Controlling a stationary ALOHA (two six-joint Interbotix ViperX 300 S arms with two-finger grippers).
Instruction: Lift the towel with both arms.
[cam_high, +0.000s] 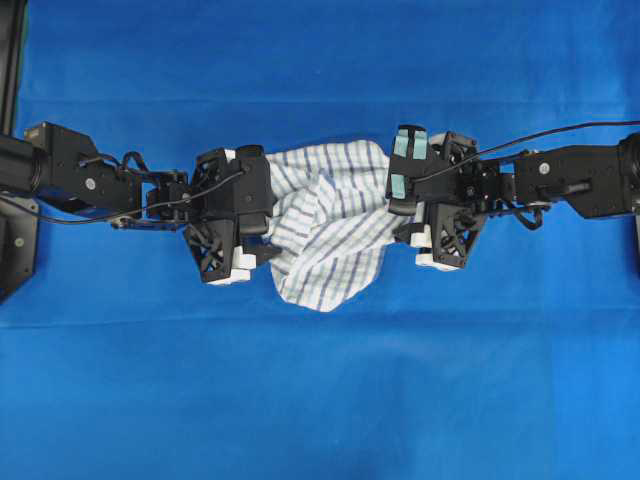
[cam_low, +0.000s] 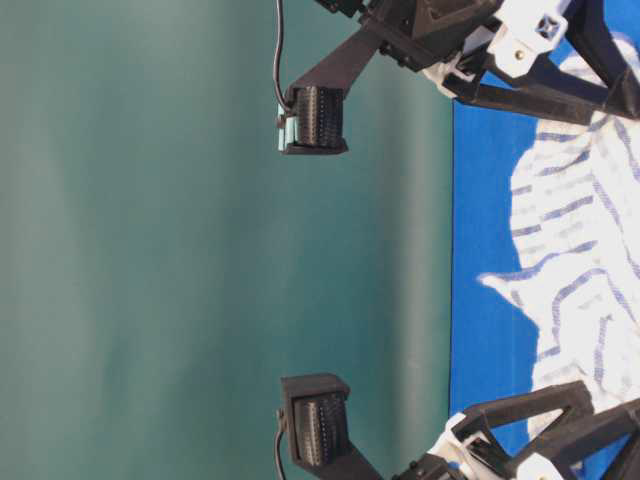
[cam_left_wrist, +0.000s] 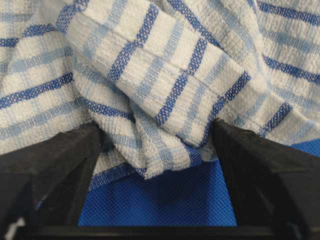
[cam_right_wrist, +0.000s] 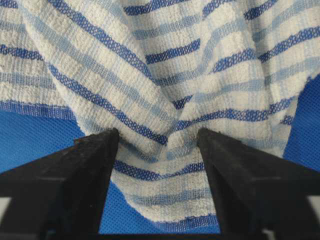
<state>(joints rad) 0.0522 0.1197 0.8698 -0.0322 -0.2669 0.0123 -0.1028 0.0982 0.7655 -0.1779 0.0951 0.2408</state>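
The towel (cam_high: 325, 225), white with thin blue and grey stripes, lies crumpled on the blue table cover between my two arms. My left gripper (cam_high: 268, 218) is at its left edge. In the left wrist view the black fingers (cam_left_wrist: 60, 160) stand wide apart, and folds of the towel (cam_left_wrist: 165, 75) bulge between the tips of the left gripper (cam_left_wrist: 157, 137). My right gripper (cam_high: 402, 205), with pale green tape patches, is at the towel's right edge. Its fingers (cam_right_wrist: 235, 165) are spread either side of a pinched fold of the towel (cam_right_wrist: 165, 65) at the right gripper (cam_right_wrist: 157, 140).
The blue table cover (cam_high: 320, 400) stretches all around the towel. A black mount (cam_high: 15, 250) stands at the left edge. In the table-level view a plain green backdrop (cam_low: 150, 250) fills the left side, beside the towel (cam_low: 580, 250).
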